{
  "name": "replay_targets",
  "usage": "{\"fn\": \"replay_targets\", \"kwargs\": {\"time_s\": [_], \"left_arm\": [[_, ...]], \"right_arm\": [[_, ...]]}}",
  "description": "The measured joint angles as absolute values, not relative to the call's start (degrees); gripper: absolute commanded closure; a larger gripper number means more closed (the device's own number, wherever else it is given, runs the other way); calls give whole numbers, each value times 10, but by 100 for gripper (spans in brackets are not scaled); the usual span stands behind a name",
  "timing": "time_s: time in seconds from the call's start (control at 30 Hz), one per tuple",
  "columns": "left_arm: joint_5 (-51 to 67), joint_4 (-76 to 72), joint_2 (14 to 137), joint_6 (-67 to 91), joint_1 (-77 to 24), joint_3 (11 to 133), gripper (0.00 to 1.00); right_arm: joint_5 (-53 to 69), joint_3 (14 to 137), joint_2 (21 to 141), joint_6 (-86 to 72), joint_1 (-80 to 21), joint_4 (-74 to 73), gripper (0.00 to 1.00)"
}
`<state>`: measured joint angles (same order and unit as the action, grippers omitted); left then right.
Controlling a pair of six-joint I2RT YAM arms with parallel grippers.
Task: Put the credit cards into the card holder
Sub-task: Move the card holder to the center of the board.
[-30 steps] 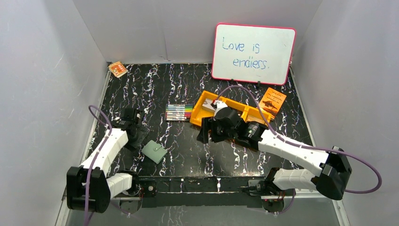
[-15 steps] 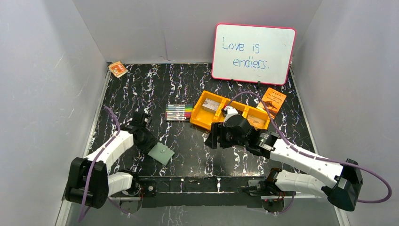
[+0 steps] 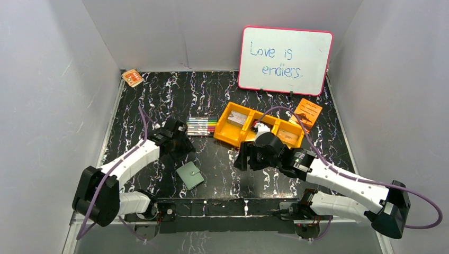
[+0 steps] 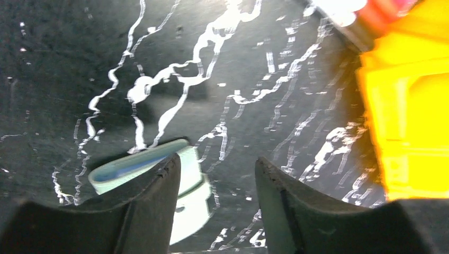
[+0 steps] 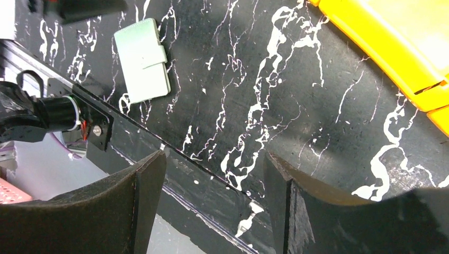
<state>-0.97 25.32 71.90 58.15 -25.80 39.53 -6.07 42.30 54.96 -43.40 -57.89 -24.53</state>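
The card holder [image 3: 189, 175] lies shut and flat near the table's front edge, a grey-green wallet with a side tab; the right wrist view shows the card holder [image 5: 142, 59] at upper left. My left gripper [image 3: 177, 142] hovers just beyond it, open, with only marble between the fingers; the card holder [image 4: 138, 165] shows partly behind the left finger. Credit cards lie in the orange bin [image 3: 227, 136]: a grey one [image 3: 239, 118] and a tan one [image 3: 286, 135]. My right gripper [image 3: 244, 154] hangs open in front of the bin, holding nothing.
A row of markers [image 3: 201, 126] lies left of the bin, close to my left gripper. A whiteboard [image 3: 286, 59] stands at the back, an orange booklet [image 3: 307, 112] in front of it. A small packet [image 3: 132, 78] sits far left. Grey walls enclose the table.
The card holder slid right and nearer the front edge, turning a little. My left gripper swung right toward the markers and its jaws narrowed. My right gripper drew back from the bin.
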Motion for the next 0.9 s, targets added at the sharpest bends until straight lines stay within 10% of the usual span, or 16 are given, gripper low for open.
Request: {"fn": "replay_targets", "kwargs": {"time_s": [0.13, 0.3, 0.9], "left_arm": [[-19, 280, 695, 562, -261, 444, 8], [-63, 340, 569, 550, -261, 457, 5], [18, 384, 400, 632, -261, 285, 46]], "right_arm": [[-80, 427, 559, -434, -599, -259, 24], [-120, 460, 618, -434, -645, -268, 23], [-96, 554, 906, -438, -672, -107, 37]]}}
